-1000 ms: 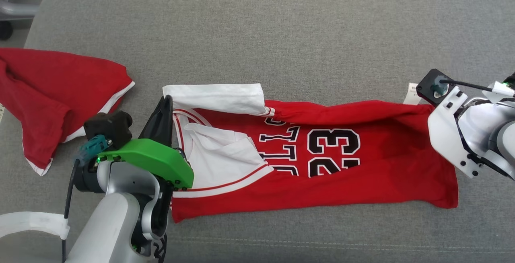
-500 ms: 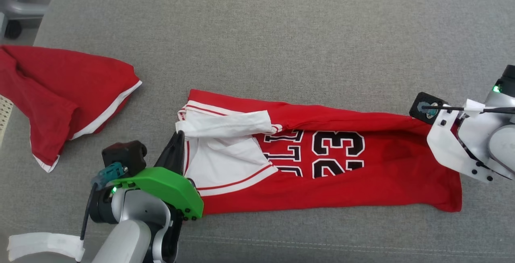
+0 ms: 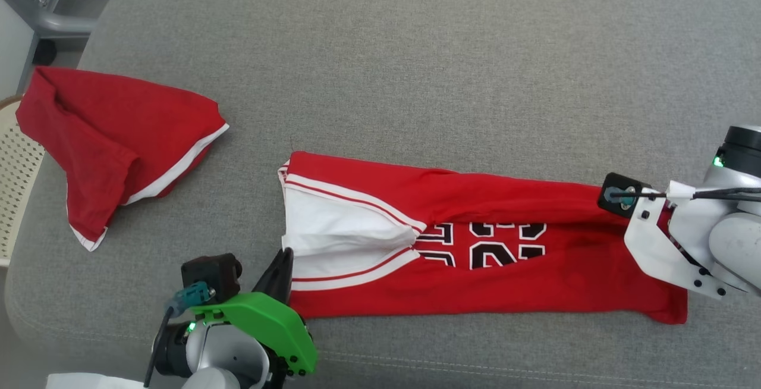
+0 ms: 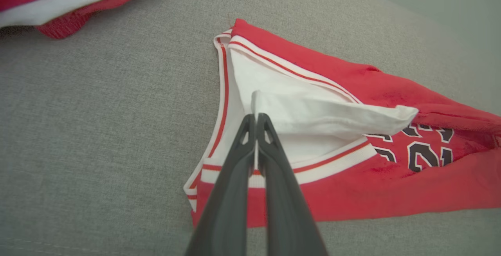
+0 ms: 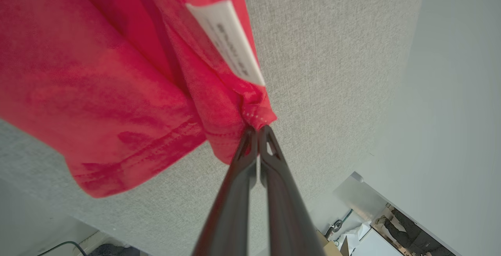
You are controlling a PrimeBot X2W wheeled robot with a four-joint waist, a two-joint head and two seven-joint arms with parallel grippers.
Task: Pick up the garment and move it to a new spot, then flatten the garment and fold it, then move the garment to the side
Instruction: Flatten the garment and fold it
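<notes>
**A:** Red sleeveless jersey (image 3: 505, 294) with white trim and black numbers: where is it now?

**B:** It lies as a long band across the lower middle of the head frame, on the grey upholstered cushion (image 3: 416, 50).

**A:** What has just changed?

**B:** Its far long edge has come over. A second ago the numbers showed whole; now red cloth covers their top half. I'd judge the lengthwise fold is under way.

**A:** And the hands?

**B:** Both are pinched tight on cloth. Left hand (image 4: 256, 117) holds the white flap (image 4: 332, 115) at the armhole end. The right hand (image 5: 258, 128) grips the hem corner beside the white care label (image 5: 227, 40).

**A:** Room to move?

**B:** There is plenty of bare cushion toward the top of the frame. The cushion's front edge runs close below the jersey. The other red garment (image 3: 119, 133) with white edging sits upper left, by a cream perforated basket (image 3: 15, 198).
</notes>
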